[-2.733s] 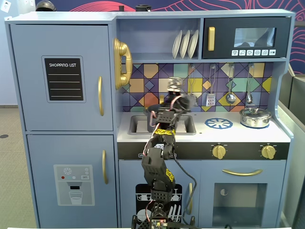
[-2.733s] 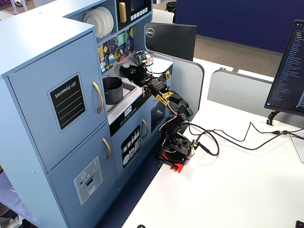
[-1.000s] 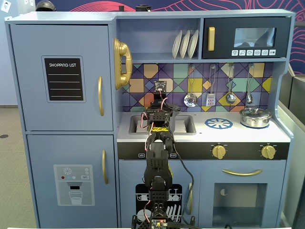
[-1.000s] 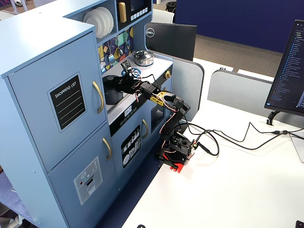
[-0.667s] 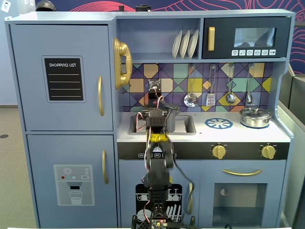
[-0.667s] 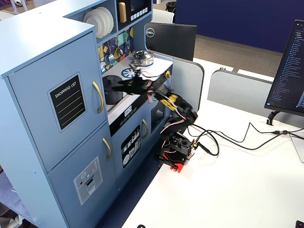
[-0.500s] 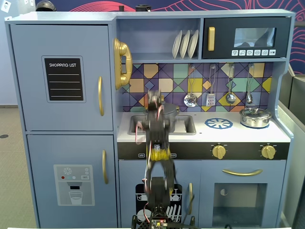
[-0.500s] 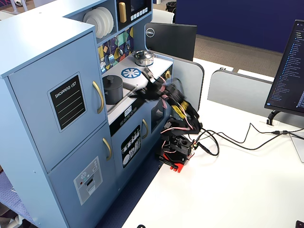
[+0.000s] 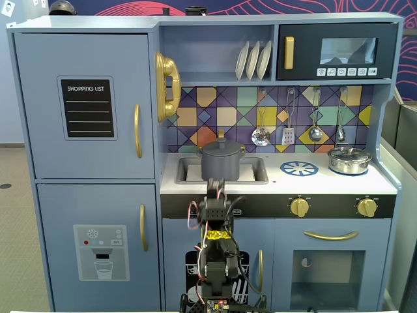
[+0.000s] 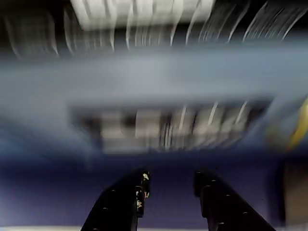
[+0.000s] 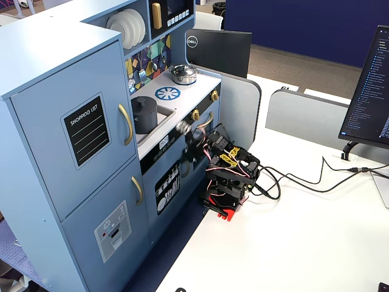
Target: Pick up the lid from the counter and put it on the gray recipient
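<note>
The lid sits flat on the gray recipient in the toy kitchen's sink, so the arm's jaws, slightly parted and empty, hang folded low, apparently because the placement is done.

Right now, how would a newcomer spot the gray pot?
Find the toy kitchen's sink, below the colourful tiled backsplash. The gray pot stands in it, matte and dark, its knobbed lid on. The silver pot at far right is shiny and smaller.
</note>
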You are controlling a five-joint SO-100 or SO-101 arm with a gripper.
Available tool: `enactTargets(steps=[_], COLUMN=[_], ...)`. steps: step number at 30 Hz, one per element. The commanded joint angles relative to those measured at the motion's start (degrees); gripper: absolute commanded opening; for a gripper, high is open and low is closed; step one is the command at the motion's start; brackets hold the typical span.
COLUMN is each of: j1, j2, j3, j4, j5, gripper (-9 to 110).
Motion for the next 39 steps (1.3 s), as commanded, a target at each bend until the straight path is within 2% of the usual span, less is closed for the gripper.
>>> enactTargets(steps=[1,5,14,39], j1=[0.0,1.5,1.7,2.1], j2=[3.6,7.7,7.7,7.7], j3=[6.2,12.9,13.4,13.4], j4=[2.0,6.7,24.0,23.9], j5=[0.4,2.7,2.7,4.3], gripper=[0,0,2,5])
